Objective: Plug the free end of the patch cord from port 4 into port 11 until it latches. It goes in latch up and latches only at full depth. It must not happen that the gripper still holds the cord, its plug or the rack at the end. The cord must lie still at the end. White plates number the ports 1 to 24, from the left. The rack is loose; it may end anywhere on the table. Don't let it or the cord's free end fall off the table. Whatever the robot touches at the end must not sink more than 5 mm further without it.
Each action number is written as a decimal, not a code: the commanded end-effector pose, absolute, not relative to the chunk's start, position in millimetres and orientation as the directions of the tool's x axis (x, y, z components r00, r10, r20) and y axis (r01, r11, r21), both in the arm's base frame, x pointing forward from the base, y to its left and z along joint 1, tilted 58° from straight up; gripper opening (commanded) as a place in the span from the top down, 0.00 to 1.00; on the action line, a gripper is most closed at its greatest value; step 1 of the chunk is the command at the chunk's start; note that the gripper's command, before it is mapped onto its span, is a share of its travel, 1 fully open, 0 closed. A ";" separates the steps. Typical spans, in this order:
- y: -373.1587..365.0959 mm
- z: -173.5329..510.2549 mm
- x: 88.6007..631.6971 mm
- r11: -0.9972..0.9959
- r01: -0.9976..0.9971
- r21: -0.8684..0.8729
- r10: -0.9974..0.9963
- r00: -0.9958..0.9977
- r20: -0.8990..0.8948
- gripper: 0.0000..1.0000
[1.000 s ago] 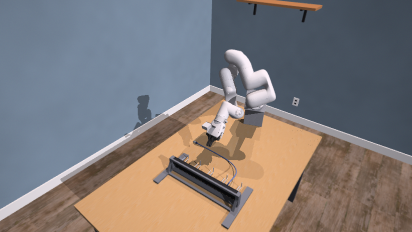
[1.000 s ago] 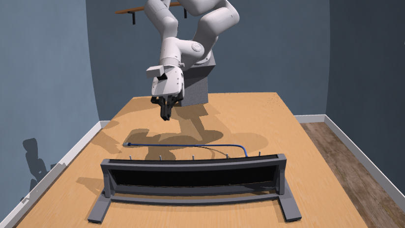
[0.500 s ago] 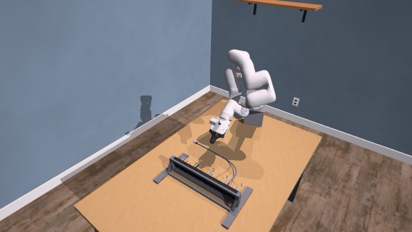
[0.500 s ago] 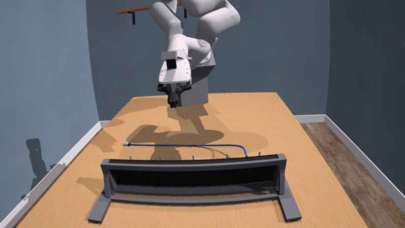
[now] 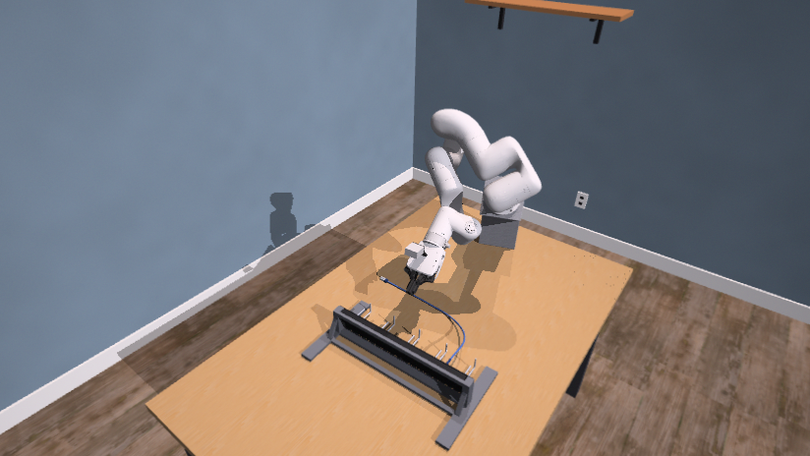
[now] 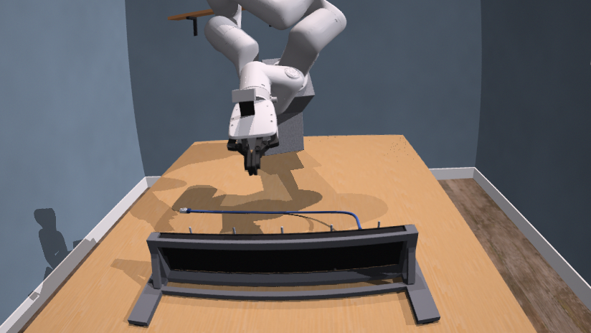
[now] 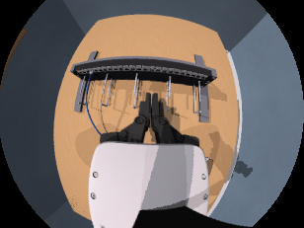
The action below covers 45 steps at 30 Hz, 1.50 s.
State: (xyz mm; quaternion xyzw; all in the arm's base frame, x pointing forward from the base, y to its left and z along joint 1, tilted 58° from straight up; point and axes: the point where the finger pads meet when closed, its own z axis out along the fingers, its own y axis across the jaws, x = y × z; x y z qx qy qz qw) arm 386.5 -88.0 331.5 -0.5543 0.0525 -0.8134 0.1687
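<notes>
One patch cord (image 6: 268, 212) flat on table (image 6: 413, 186), free plug (image 6: 183, 210) apart from clenched, empty fingers (image 6: 252, 165) above.

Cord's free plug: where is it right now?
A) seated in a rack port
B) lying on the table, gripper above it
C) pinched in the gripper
B: the free plug lies on the table, while the gripper hangs shut and empty above it.

The wooden table (image 6: 455, 231) carries the rack (image 6: 285, 247) and blue patch cord (image 6: 268, 212).
</notes>
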 end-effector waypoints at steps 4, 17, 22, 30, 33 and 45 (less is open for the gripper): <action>-85.0 347.7 431.5 -0.943 0.178 -0.282 -0.326 -0.319 0.890 1.00; -81.5 364.1 475.2 -0.943 0.178 -0.282 -0.326 -0.319 0.890 1.00; -81.5 364.1 475.2 -0.943 0.178 -0.282 -0.326 -0.319 0.890 1.00; -81.4 364.2 475.3 -0.943 0.178 -0.282 -0.326 -0.319 0.890 1.00; -81.4 364.2 475.3 -0.943 0.178 -0.282 -0.326 -0.319 0.890 1.00; -81.4 364.2 475.3 -0.943 0.178 -0.282 -0.326 -0.319 0.890 1.00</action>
